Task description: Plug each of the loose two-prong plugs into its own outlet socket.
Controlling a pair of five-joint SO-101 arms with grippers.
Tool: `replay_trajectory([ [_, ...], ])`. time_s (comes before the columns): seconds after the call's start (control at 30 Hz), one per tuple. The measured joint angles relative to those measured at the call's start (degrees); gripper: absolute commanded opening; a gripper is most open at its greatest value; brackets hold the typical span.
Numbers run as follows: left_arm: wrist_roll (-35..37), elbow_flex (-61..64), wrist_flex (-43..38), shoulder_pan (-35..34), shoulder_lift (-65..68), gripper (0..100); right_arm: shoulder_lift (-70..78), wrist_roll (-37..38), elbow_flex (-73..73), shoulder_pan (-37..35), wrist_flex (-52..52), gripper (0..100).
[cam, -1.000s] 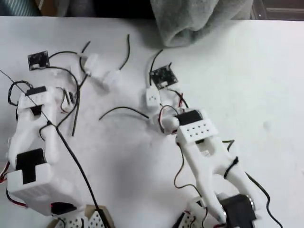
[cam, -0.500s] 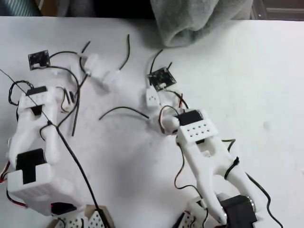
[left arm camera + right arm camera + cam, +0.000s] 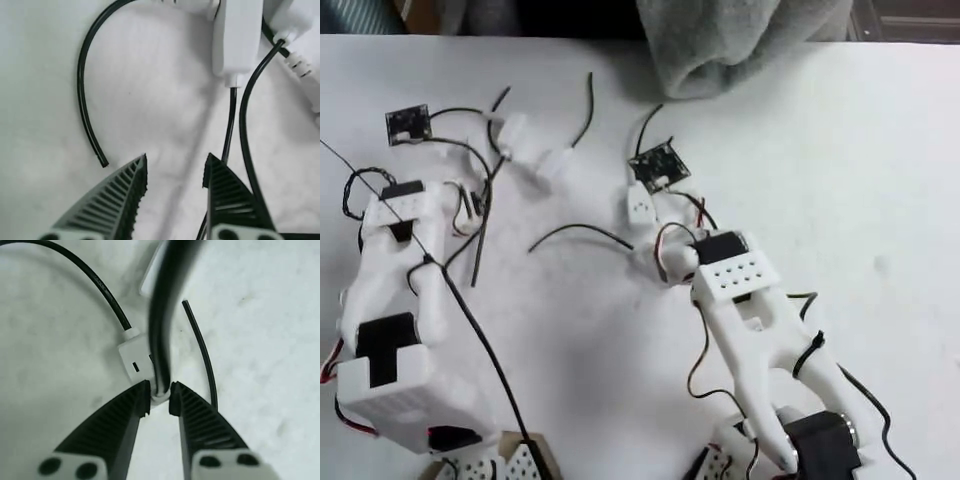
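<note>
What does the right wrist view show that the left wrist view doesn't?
Right wrist view: the right gripper shut on a white plug, its black cord running up, beside a slotted white socket. Left wrist view: the left gripper open, empty, beside a cable's loose end, with a white block farther off. Both: white table, black cables.

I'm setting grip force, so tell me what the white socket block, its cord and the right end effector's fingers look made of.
White socket block: seemingly hard moulded plastic, matte, crisp edges and slots. Cord: probably rubber or vinyl sheathing, black, faint sheen, curving smoothly. Right end effector fingers, closed on a plug: likely printed plastic, black, ridged inner faces.
</note>
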Motion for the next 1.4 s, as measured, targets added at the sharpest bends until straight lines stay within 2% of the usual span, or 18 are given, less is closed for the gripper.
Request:
replay_trajectory([
  [0.3, 0.0, 0.0, 0.0, 0.0, 0.0, 19, 3.78, 1.58, -2.73, 0.18, 0.44, 2.0],
  [0.6, 0.0, 0.0, 0.0, 0.0, 0.0, 19, 1.93, 2.02, -4.22, 0.44, 7.91, 2.0],
  [1.3, 0.0, 0.18, -1.76, 0.0, 0.0, 19, -2.99, 7.56, 7.03, 0.7, 5.71, 2.0],
  [1.4, 0.0, 0.18, -1.76, 0.0, 0.0, 19, -2.99, 7.56, 7.47, 0.7, 5.45, 5.7],
])
